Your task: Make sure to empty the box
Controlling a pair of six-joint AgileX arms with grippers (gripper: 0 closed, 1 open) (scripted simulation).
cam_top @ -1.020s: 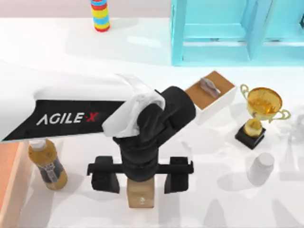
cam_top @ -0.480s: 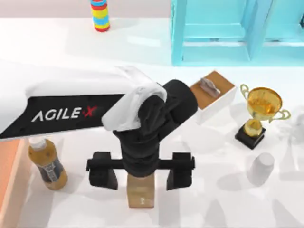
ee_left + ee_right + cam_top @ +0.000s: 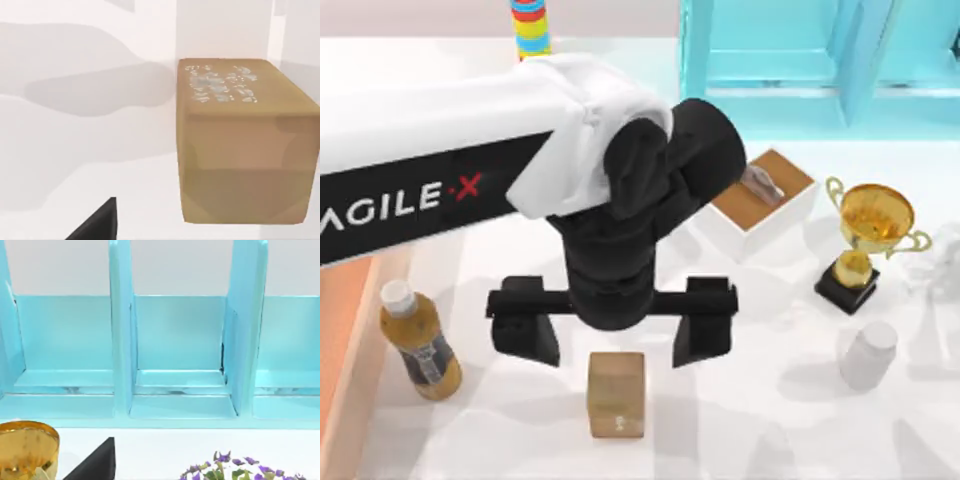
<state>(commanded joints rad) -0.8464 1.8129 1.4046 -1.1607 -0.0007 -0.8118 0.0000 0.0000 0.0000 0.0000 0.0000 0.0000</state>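
Your left hand (image 3: 610,335) hovers open above the bench's near edge, the tan cube (image 3: 616,393) just nearer than its fingers. The box (image 3: 340,340) lies at the bench's left edge, leftward of that hand.

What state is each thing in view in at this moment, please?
Left gripper: open, above the table, holding nothing.
Tan cube block: on the table, free of the fingers.
Bottle: capped, amber contents.
White box: brown handled lid on.
Trophy: upright.
White cup: on the table.
Wooden crate: at the left edge, contents cut off.
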